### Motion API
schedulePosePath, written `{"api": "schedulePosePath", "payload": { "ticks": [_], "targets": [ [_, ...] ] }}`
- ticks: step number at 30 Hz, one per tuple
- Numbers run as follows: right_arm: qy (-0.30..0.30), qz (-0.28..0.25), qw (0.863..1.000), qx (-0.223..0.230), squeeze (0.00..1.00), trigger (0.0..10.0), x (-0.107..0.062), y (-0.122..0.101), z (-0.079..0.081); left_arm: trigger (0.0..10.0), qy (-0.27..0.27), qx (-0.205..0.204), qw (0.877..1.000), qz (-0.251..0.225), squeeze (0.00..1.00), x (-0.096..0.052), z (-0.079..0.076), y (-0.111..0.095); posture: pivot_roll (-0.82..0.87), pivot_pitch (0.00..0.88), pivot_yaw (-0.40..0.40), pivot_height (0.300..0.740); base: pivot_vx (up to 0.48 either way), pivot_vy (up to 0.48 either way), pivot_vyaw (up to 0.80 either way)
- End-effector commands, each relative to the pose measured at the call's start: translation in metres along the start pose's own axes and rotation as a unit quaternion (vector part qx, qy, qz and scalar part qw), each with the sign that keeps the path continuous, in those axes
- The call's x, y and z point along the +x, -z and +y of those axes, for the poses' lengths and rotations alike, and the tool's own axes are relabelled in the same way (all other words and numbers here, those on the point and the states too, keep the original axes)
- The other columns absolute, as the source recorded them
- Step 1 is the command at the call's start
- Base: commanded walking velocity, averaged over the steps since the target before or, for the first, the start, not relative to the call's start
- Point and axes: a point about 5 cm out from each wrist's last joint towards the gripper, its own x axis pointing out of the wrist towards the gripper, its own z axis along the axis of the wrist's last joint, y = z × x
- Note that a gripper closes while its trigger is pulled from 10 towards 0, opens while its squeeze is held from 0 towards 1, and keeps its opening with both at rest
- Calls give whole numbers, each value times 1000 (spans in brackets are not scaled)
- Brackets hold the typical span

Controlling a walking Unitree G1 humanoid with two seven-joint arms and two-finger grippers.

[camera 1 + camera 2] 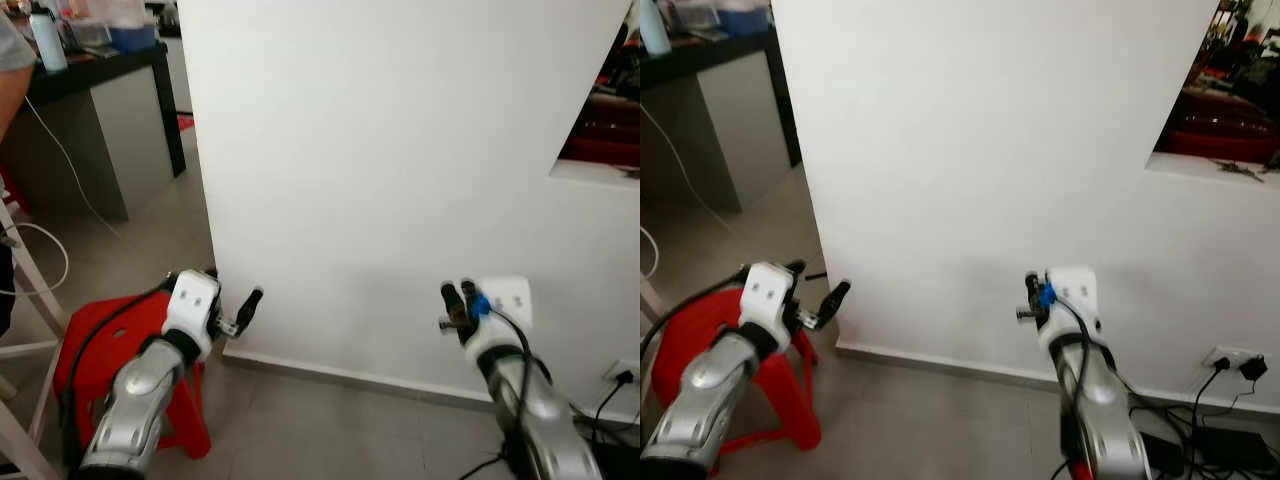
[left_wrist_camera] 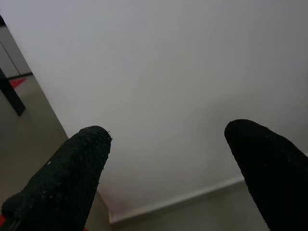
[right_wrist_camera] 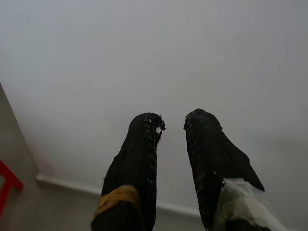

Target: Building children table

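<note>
A white wall (image 1: 400, 160) stands close in front of me. My left gripper (image 1: 232, 290) is raised toward the wall's corner, above a red plastic stool (image 1: 105, 345). Its fingers (image 2: 72, 168) are spread wide with nothing between them. My right gripper (image 1: 457, 296) is held up facing the wall, a little above the skirting. Its two black fingers (image 3: 139, 159) are nearly together with only a narrow slit, and nothing is held in them.
A person's arm (image 1: 10, 60) is at the far left by a dark counter (image 1: 90, 75) with a bottle (image 1: 46, 38). White wooden bars (image 1: 25, 330) stand at the left edge. A socket with plug and cables (image 1: 1235, 365) sits low right. A wall opening (image 1: 605, 110) is upper right.
</note>
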Motion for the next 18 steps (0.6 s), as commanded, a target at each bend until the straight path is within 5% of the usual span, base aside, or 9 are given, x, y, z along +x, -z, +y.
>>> {"api": "schedulePosePath", "payload": {
  "ticks": [1, 8, 18],
  "targets": [
    [1, -15, 1000, -7, 0, 10000, -2, -4, -1, 10000, 1, 10, 1000, 5, 0, -2, 2, -1, 54, 0, -65, 740, 0, 0, 0],
    [20, 17, 1000, -11, 0, 10000, -28, 20, -10, 10000, 4, 2, 999, 35, 0, -22, -2, 13, 46, 0, -63, 740, 0, 0, 0],
    [-5, 6, 1000, -7, 0, 10000, -62, 17, 12, 10000, -7, -14, 998, 55, 0, -50, -7, 17, 40, 0, -68, 740, 0, 0, 0]
  ]
}}
